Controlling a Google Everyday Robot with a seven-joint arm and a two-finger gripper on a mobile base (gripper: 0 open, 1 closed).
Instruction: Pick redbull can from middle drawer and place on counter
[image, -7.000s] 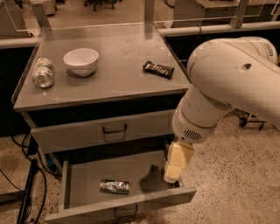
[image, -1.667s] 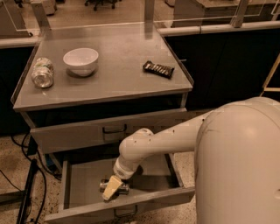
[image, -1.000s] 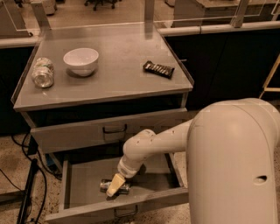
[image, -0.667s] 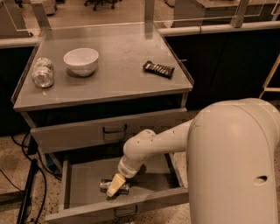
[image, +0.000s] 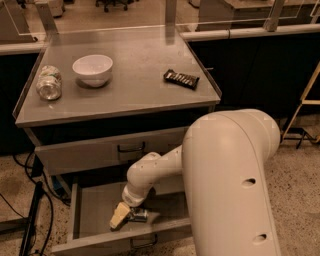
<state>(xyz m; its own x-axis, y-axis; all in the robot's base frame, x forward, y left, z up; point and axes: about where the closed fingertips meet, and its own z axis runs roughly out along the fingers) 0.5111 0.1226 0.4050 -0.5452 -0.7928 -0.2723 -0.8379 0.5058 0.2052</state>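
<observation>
**Arm (image: 230, 185) shifts leftward above the middle drawer (image: 87, 210)**

Since a moment ago its big pale shell has shifted left in the view, while the claw (image: 122, 216) stays low in that open drawer, against the redbull can (image: 140, 215) lying on its side. It is not gripping the can. On the surface (image: 135, 97) sit a crinkled jar (image: 49, 82), label unreadable, far left, a white bowl (image: 93, 69), and a dark snack bar (image: 181, 78) to the right.

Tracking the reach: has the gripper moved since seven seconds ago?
Yes: gripper went left, from the grey steel middle drawer's right side to the slim silvery can.
</observation>
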